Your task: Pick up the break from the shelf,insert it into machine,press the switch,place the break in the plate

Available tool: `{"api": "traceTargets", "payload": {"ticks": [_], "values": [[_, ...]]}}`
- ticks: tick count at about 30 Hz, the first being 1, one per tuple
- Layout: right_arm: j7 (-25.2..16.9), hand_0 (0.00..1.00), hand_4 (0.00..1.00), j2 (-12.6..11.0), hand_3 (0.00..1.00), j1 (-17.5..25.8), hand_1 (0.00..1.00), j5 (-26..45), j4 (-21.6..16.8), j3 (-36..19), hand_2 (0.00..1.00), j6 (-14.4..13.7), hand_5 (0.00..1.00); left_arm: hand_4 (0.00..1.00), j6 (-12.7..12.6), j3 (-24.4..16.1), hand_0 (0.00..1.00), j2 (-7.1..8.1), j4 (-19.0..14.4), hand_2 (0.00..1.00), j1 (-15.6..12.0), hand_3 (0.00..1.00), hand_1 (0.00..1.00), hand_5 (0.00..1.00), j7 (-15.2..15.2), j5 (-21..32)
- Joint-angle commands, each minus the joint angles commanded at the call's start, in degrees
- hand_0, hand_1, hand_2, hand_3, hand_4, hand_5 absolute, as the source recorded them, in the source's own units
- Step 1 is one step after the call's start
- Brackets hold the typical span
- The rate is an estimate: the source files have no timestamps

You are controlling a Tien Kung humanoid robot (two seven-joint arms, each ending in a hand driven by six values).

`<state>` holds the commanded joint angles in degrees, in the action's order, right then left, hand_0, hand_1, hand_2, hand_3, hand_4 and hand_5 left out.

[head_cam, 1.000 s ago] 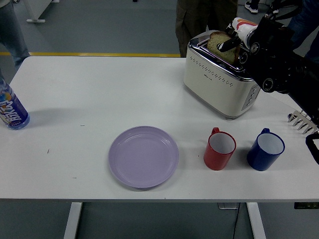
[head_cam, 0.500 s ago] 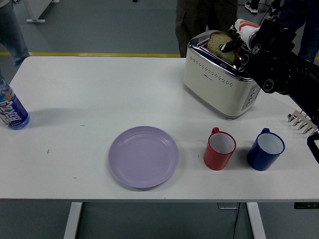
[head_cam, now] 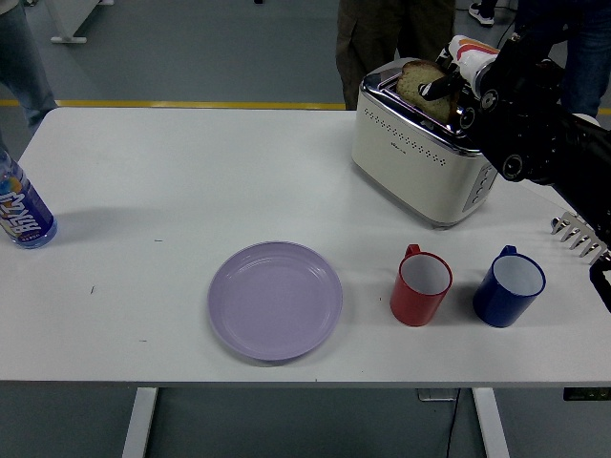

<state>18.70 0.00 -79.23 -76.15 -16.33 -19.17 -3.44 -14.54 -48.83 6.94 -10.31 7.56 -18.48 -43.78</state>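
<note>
- The slice of bread stands in the top slot of the cream toaster, in the upper right of the frame; its upper half rises above the slot.
- The right hand, black, reaches in from the right edge over the toaster's top. Its dark fingers lie against the bread's right face; I cannot tell whether they grip the slice or only touch it.
- The right arm crosses the toaster's right end and hides part of the control panel there.
- The left hand does not show anywhere in the frame.
- The lilac plate lies flat at lower centre, near the table's front edge, with bare white surface on its left, behind it, and between it and the toaster.
- A red mug stands just right of the plate, with a gap between them; a blue mug stands right of the red 1, apart from it. Both 2 sit in front of the toaster, near the front edge.
- A metal rack pokes in at the right edge, behind the blue mug.
- A blue bottle stands at the far left edge, partly cut off by the frame.
- The table's whole left half between bottle and plate is open.
- A person's legs stand beyond the far edge, behind the toaster.
</note>
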Motion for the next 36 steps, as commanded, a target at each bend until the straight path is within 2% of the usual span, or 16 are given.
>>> {"api": "traceTargets", "payload": {"ticks": [1,2,14,15,20,21,26,28,32,33,36], "values": [[-0.06,0.239,0.646,0.0,0.567,0.01,0.317,-0.06,-0.02,0.06,0.497,-0.18,0.318,0.372,0.02,-0.09,0.64,0.0,0.0,0.452,-0.01,0.556,0.479,0.82,-0.04,-0.13],[-0.1,0.188,0.616,0.0,0.522,0.02,0.272,-0.09,-0.03,0.1,0.465,-0.25,0.29,0.37,0.03,-0.11,0.64,0.0,0.0,0.452,-0.02,0.556,0.478,0.818,-0.06,-0.19],[-0.66,0.156,0.583,0.0,0.505,0.44,0.241,-0.1,-0.06,0.85,0.445,-0.97,0.254,0.371,0.06,-0.88,0.64,-0.05,0.0,0.452,-0.19,0.556,0.477,0.82,-0.27,-1.17],[-0.73,0.111,0.539,0.0,0.477,0.46,0.189,-0.17,-0.09,0.92,0.418,-1.1,0.201,0.371,0.06,-0.88,0.64,-0.05,0.0,0.45,-0.22,0.556,0.477,0.821,-0.26,-1.16],[-0.92,0.111,0.539,0.0,0.477,0.51,0.189,-0.47,-0.2,1.1,0.418,-1.44,0.201,0.371,0.09,-1.05,0.64,-0.07,0.0,0.45,-0.36,0.556,0.477,0.821,-0.3,-1.36],[-0.97,0.09,0.513,0.0,0.466,0.5,0.166,-0.46,-0.25,1.12,0.405,-1.51,0.164,0.371,0.1,-1.06,0.64,-0.07,0.0,0.45,-0.37,0.556,0.478,0.82,-0.31,-1.38],[-1.26,0.09,0.513,0.0,0.466,0.43,0.166,-0.44,-0.45,0.91,0.405,-1.8,0.164,0.371,0.13,-1.07,0.64,-0.07,0.0,0.45,-0.41,0.556,0.478,0.82,-0.3,-1.33],[-1.31,0.076,0.512,0.0,0.451,0.4,0.146,-0.46,-0.49,0.78,0.367,-1.89,0.175,0.371,0.13,-1.12,0.64,-0.07,0.0,0.45,-0.41,0.556,0.477,0.819,-0.3,-1.36],[-1.63,0.076,0.512,0.0,0.451,0.27,0.146,-0.44,-0.79,0.45,0.367,-3.03,0.175,0.371,0.15,-0.95,0.64,-0.02,0.0,0.45,-0.3,0.556,0.477,0.819,-0.24,-1.1],[-1.7,0.023,0.495,0.0,0.425,0.24,0.087,-0.5,-0.85,0.31,0.345,-3.26,0.179,0.372,0.14,-0.91,0.64,-0.02,0.0,0.45,-0.27,0.556,0.477,0.821,-0.22,-1.04],[-1.88,0.023,0.495,0.0,0.425,0.14,0.087,-0.81,-1.08,-0.04,0.345,-3.98,0.179,0.372,0.13,-0.9,0.64,-0.01,0.0,0.45,-0.26,0.556,0.477,0.821,-0.19,-0.95]]}}
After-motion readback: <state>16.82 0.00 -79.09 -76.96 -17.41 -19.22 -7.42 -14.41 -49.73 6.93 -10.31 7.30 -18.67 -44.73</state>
